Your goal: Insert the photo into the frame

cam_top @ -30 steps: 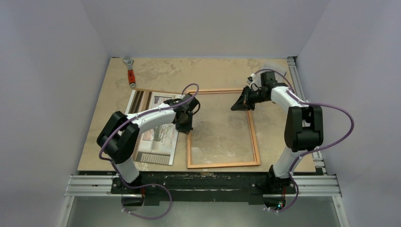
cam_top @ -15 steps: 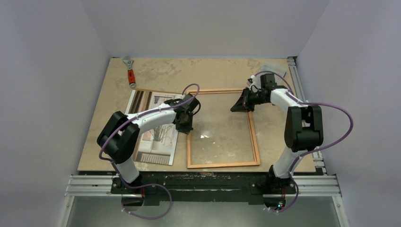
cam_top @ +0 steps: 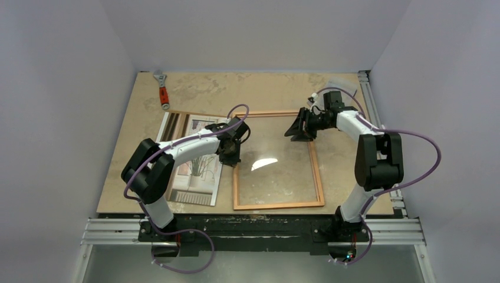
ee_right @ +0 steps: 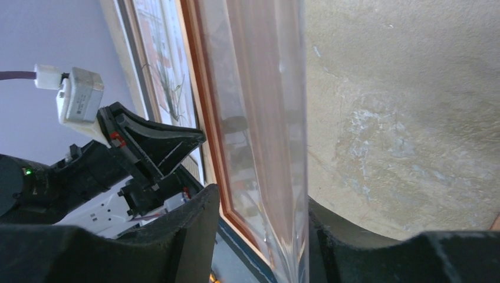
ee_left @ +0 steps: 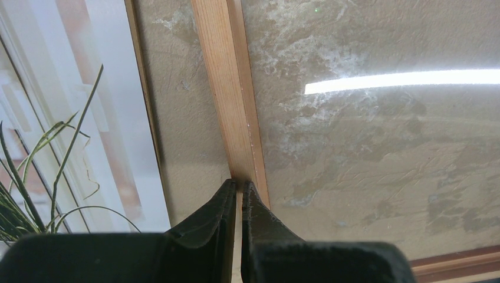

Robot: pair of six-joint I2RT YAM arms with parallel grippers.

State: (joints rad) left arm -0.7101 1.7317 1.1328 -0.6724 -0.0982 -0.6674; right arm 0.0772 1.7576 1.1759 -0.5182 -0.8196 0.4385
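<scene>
The photo (cam_top: 194, 171) lies face up at the left of the table, beside the frame (cam_top: 277, 205). My left gripper (cam_top: 229, 160) is shut on the frame's left rail (ee_left: 227, 88), pressing on the wood with its tips (ee_left: 239, 187); the plant print (ee_left: 59, 130) shows to its left. My right gripper (cam_top: 293, 133) hovers over the frame's far right corner with its jaws open. A clear pane (ee_right: 265, 118) slopes up between its fingers (ee_right: 256, 197), close against the right one. Glare marks the pane (cam_top: 264, 163) over the frame's opening.
A wrench with a red handle (cam_top: 162, 88) lies at the far left of the table. A metal rail (cam_top: 377, 112) runs along the table's right edge. Grey walls close in on three sides.
My right gripper has opened from shut. The glare on the clear pane has appeared and grown. The left arm has not moved.
</scene>
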